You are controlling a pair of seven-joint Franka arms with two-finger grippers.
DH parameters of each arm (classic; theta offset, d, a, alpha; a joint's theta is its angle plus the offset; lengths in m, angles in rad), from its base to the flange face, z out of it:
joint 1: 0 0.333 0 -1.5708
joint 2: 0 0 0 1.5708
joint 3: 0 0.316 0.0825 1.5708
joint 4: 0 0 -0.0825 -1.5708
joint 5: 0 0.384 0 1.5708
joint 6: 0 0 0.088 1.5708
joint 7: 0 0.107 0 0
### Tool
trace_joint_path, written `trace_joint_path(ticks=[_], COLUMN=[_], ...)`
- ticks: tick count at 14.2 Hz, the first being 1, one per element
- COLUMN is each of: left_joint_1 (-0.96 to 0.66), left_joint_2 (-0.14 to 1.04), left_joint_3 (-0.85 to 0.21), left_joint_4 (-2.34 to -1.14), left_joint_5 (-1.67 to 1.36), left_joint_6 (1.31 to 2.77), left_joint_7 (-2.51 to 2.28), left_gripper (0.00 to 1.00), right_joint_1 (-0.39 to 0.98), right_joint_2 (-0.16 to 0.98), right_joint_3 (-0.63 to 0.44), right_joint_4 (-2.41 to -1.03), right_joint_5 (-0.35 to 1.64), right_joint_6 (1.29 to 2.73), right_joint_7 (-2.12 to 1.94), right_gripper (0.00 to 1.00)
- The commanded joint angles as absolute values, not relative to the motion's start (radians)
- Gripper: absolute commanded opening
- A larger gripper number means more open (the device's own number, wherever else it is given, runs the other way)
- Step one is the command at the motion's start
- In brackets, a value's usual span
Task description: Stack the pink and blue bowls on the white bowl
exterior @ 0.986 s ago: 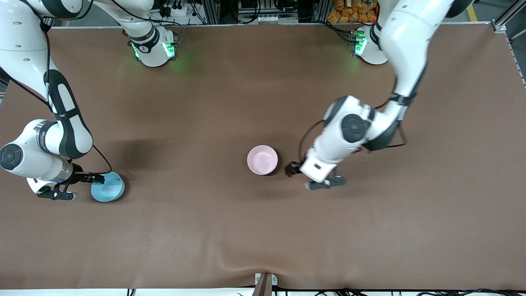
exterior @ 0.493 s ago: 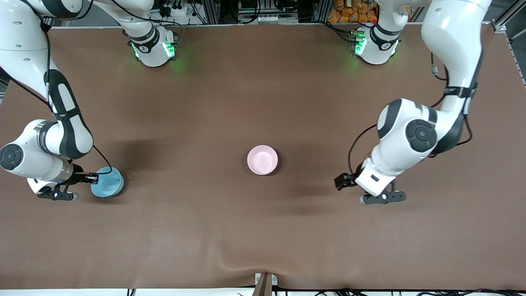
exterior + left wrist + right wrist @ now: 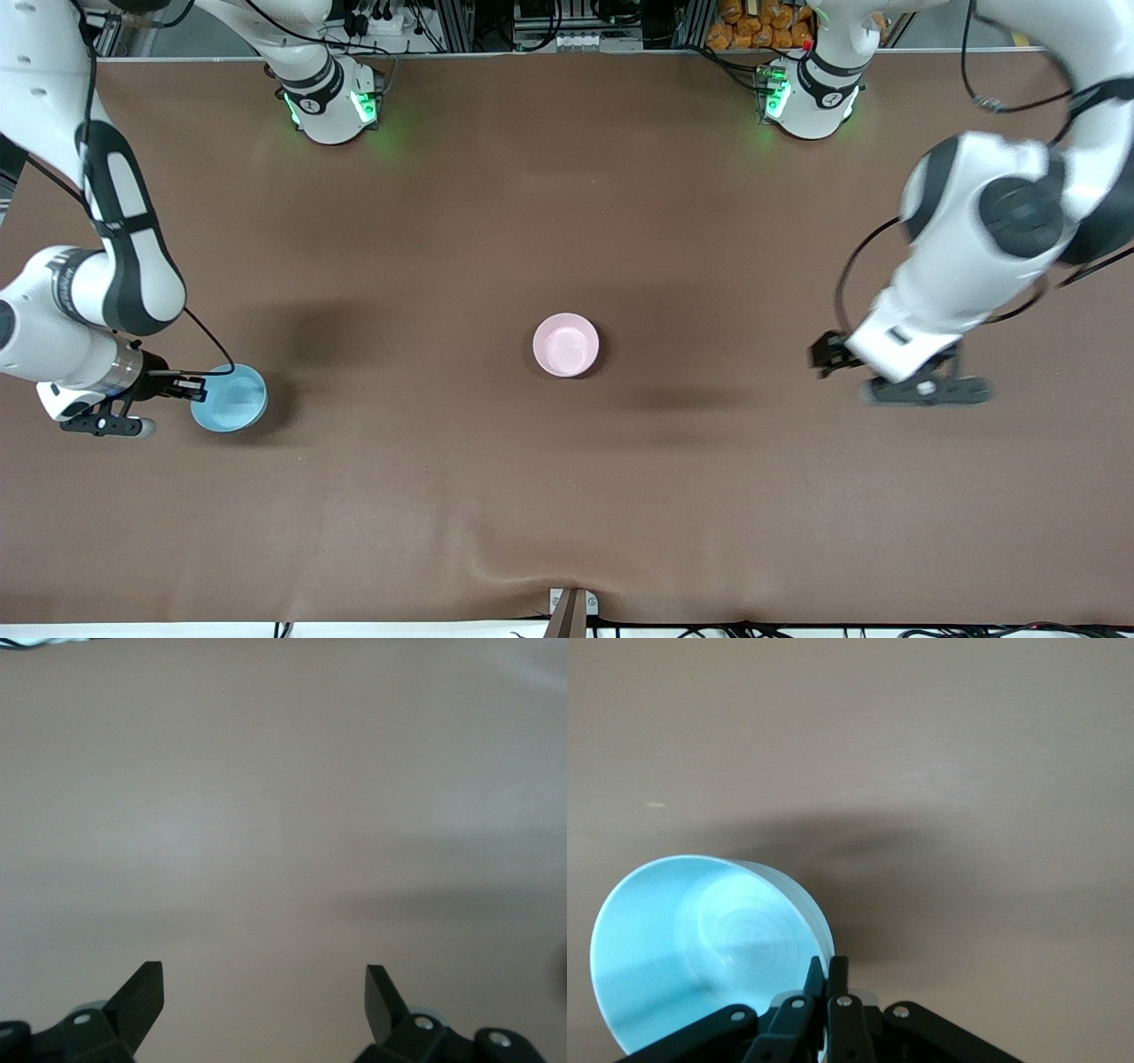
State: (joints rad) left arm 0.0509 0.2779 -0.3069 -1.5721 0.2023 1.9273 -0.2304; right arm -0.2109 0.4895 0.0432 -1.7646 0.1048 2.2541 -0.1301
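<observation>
Right gripper [image 3: 190, 387] pinching the rim of the blue bowl [image 3: 230, 398], fingers pressed together on its wall, bowl tipped and lifted a bit off the brown surface [image 3: 567, 496] at the right arm's end. Pink bowl [image 3: 566, 345] sitting upright mid-surface, well apart from both grippers, roughly between them. No separate white bowl visible; can't tell what's under the pink one. Left gripper [image 3: 886, 379] spread wide and empty, hanging over bare surface toward the left arm's end, nothing between its fingers [image 3: 142, 997].

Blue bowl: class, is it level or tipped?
Tipped: the blue bowl hangs tilted, the right gripper shut on its rim.
</observation>
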Motion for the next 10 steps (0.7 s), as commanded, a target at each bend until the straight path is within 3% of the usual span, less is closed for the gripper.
trace_joint_path(ticks=[1, 5, 10], left_joint_1=[0.058, 0.006, -0.003], left_joint_2=[0.178, 0.077, -0.035], left_joint_3=[-0.282, -0.166, -0.107], left_joint_4=[-1.58, -1.496, -1.491], left_joint_5=[0.177, 0.08, 0.057], left_joint_6=[1.818, 1.544, 1.451], left_joint_7=[-0.184, -0.143, -0.074], left_gripper=[1.0, 1.0, 1.0], right_joint_1=[-0.215, -0.216, -0.21], right_joint_2=[0.408, 0.358, 0.345], right_joint_3=[0.08, 0.152, 0.225], right_joint_4=[-1.787, -1.787, -1.787], right_joint_5=[0.178, 0.225, 0.313], right_joint_6=[2.207, 2.148, 2.109], right_joint_7=[-0.138, -0.13, -0.124], right_gripper=[0.0, 0.0, 0.0])
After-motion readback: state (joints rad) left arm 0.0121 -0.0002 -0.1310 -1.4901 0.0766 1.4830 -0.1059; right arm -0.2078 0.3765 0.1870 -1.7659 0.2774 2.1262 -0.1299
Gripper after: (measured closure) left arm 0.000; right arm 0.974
